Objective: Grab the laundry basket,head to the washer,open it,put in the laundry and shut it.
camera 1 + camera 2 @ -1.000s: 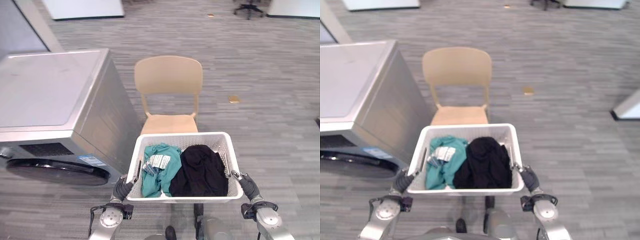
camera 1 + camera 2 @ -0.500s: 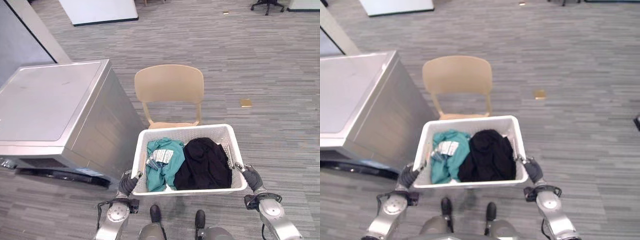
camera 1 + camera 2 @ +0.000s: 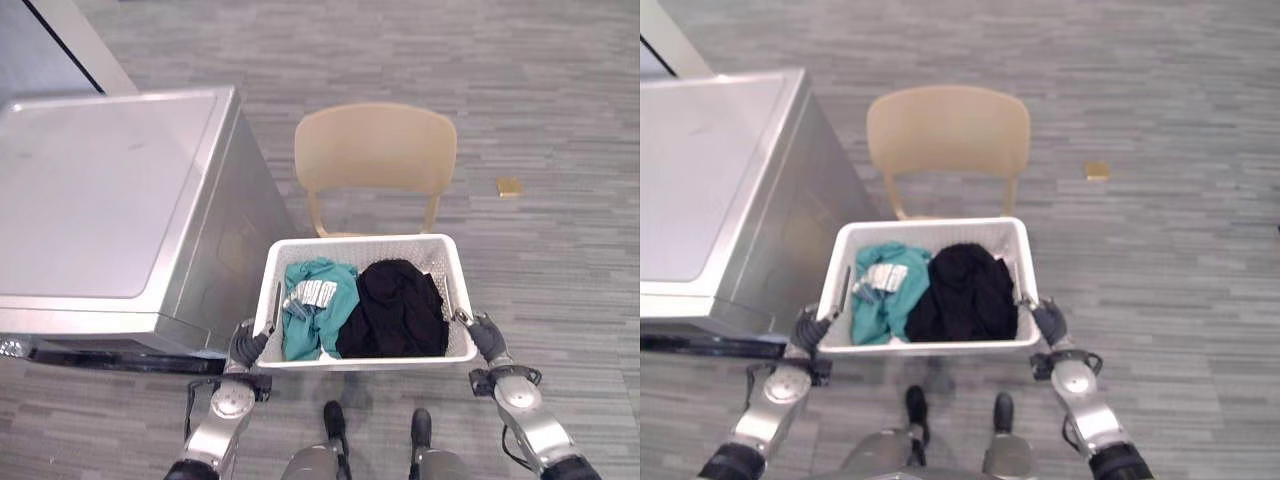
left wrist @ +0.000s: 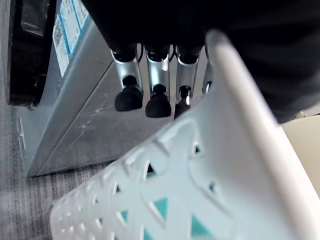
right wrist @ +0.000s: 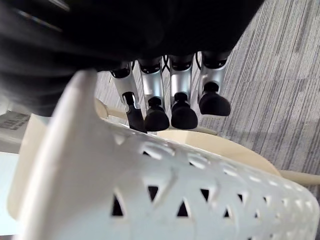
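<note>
Left eye view: left hand (image 3: 245,345) and right hand (image 3: 487,337) each clasp the laundry basket (image 3: 364,359) rim at frame centre. Basket collected; washer (image 3: 120,220) at left appears unopened, loading outstanding.

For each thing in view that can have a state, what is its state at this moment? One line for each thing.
laundry basket: lifted off the floor, held at both short sides, loaded with clothes.
left hand: shut on the laundry basket's left side.
right hand: shut on the laundry basket's right side.
teal garment: crumpled in the basket's left half.
black garment: piled in the right half.
washer: door closed.
chair: upright, seat partly hidden behind the basket.
</note>
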Tool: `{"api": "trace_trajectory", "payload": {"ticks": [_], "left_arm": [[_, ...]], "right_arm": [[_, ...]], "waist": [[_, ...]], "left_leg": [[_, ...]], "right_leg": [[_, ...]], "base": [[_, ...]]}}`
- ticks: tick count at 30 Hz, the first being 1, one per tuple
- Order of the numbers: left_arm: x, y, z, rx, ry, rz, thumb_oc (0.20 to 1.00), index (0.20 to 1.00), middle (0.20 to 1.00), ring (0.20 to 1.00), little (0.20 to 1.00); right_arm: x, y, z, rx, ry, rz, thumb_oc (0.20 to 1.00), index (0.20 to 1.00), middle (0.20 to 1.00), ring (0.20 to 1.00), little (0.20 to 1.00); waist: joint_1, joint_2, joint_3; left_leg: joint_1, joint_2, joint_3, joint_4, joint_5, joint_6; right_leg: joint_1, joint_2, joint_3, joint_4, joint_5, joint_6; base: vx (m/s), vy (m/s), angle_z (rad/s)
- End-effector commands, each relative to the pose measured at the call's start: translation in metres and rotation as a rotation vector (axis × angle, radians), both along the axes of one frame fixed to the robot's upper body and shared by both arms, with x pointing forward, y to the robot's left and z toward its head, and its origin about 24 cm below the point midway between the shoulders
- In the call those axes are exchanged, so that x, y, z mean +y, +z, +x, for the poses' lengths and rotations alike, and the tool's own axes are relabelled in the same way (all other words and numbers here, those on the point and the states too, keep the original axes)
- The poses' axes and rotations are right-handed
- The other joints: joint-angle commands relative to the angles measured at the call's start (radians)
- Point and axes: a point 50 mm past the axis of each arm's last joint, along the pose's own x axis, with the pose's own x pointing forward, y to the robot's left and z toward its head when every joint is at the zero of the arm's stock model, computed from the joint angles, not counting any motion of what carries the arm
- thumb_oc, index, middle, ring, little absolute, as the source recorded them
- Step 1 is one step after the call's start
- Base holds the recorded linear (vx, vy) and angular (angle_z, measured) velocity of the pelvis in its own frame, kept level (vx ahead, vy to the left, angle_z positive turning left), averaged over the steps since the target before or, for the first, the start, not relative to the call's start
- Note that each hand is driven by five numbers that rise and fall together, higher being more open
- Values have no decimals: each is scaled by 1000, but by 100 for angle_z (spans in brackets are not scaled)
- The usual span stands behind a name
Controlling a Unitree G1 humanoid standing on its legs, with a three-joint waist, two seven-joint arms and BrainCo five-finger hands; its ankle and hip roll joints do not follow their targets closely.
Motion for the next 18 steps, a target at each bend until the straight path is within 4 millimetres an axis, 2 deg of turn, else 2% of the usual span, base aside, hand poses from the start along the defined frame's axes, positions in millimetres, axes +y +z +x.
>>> {"api": "trace_trajectory", "payload": {"ticks": [1, 3, 5, 6, 12, 13, 14, 15, 16, 17, 18], "left_arm": [[-40, 40, 33, -245, -102, -120, 200, 200, 200, 200, 200], [-46, 48, 48, -277, -93, -106, 200, 200, 200, 200, 200], [-48, 51, 53, -287, -91, -98, 200, 200, 200, 200, 200], [-52, 55, 64, -298, -84, -82, 200, 200, 200, 200, 200], [-54, 69, 87, -326, -75, -8, 200, 200, 200, 200, 200], [-53, 72, 92, -334, -74, 15, 325, 325, 325, 325, 325], [-53, 72, 92, -334, -74, 16, 555, 555, 555, 555, 555], [-53, 74, 94, -341, -69, 25, 1000, 1000, 1000, 1000, 1000], [-53, 76, 95, -346, -63, 22, 1000, 1000, 1000, 1000, 1000], [-53, 76, 96, -347, -62, 23, 1000, 1000, 1000, 1000, 1000], [-53, 76, 96, -347, -62, 23, 1000, 1000, 1000, 1000, 1000]], "right_arm": [[31, 34, 21, -198, 101, 20, 200, 200, 200, 200, 200], [44, 41, 35, -222, 121, -3, 200, 200, 200, 200, 200], [48, 43, 39, -229, 129, -7, 200, 200, 200, 200, 200], [56, 45, 47, -235, 138, -21, 200, 200, 200, 200, 200], [71, 50, 64, -245, 152, -43, 200, 200, 200, 200, 200], [75, 48, 67, -229, 152, -43, 200, 200, 200, 200, 200], [75, 48, 67, -229, 153, -43, 200, 200, 200, 200, 200], [77, 45, 68, -215, 154, -42, 200, 200, 200, 200, 200], [78, 45, 68, -211, 156, -43, 247, 247, 247, 247, 247], [79, 43, 68, -203, 156, -42, 580, 580, 580, 580, 580], [79, 43, 68, -203, 156, -42, 827, 827, 827, 827, 827]], "waist": [[-4, -25, 5], [-3, -33, 25], [-2, -36, 30], [2, -37, 43], [5, -43, 73], [4, -45, 79], [4, -45, 79], [4, -45, 83], [4, -45, 85], [5, -46, 86], [5, -46, 86]], "left_leg": [[-110, 43, -25, 175, -128, -50], [-184, 37, -25, 196, -120, -45], [-210, 36, -26, 204, -117, -44], [-240, 37, -37, 219, -134, -51], [-303, 43, -52, 233, -116, -58], [-313, 44, -54, 233, -112, -61], [-314, 44, -54, 233, -112, -61], [-322, 46, -57, 232, -108, -64], [-325, 46, -59, 232, -106, -65], [-327, 46, -61, 231, -106, -66], [-327, 46, -61, 231, -106, -66]], "right_leg": [[-79, -51, 3, 101, -97, 42], [-162, -52, 14, 125, -76, 39], [-189, -53, 16, 132, -72, 39], [-221, -53, 22, 146, -85, 43], [-282, -51, 16, 163, -76, 39], [-297, -50, 14, 166, -72, 39], [-297, -50, 14, 166, -72, 39], [-305, -49, 12, 166, -68, 39], [-309, -50, 9, 166, -66, 39], [-310, -50, 7, 167, -66, 39], [-310, -50, 7, 167, -66, 39]], "base": [[-169, 40, -12], [-160, 28, -17], [-67, 10, -11], [-45, -1, -3], [-32, -5, 0], [0, 0, 0], [0, 0, 0], [0, 0, 0], [-14, -11, 4], [-6, -6, 3], [0, 0, 0]]}}
